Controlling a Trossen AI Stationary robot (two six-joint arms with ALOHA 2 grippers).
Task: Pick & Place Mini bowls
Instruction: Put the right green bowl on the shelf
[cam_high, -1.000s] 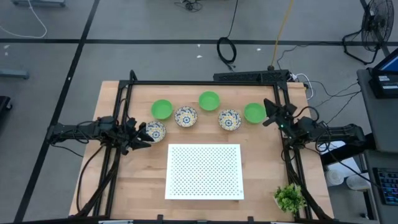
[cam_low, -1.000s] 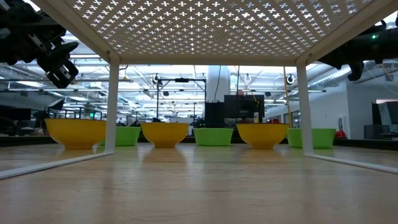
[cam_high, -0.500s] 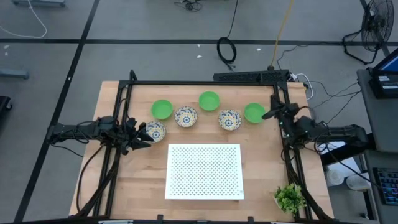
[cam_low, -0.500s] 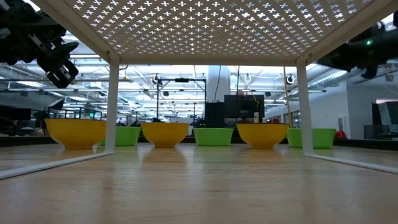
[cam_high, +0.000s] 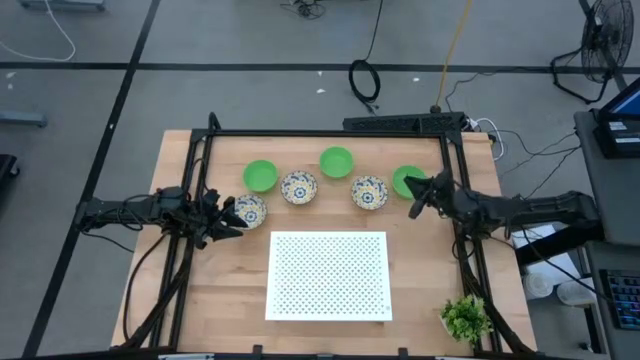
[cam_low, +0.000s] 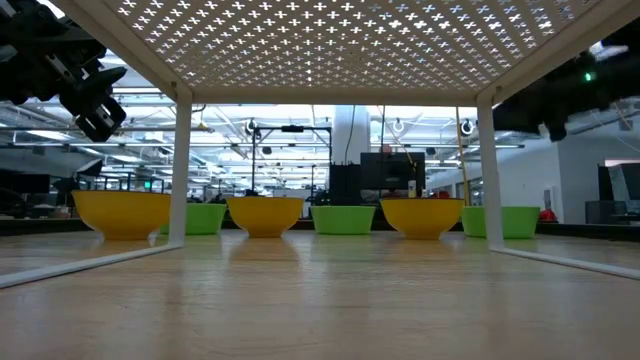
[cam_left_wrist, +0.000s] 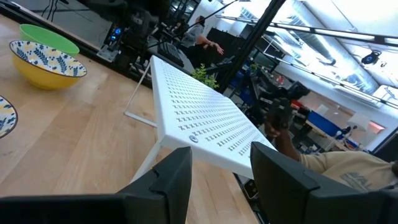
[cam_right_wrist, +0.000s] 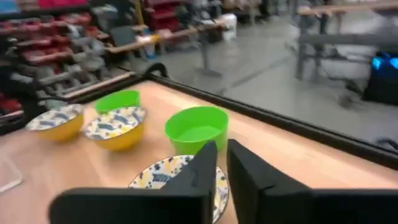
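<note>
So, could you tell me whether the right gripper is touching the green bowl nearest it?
No. In the high view the right gripper overlaps the green bowl, but the low view shows it well above the bowls.

Overhead looks straight down, low looks level across the table (cam_high: 240, 290), both sharing, seemingly, the bowl row.

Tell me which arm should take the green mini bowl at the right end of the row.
Right. Its claw hangs at the edge of the rightmost green bowl, fingers nearly closed, so it would need to open first. The left claw sits across the table beside the leftmost patterned bowl.
</note>
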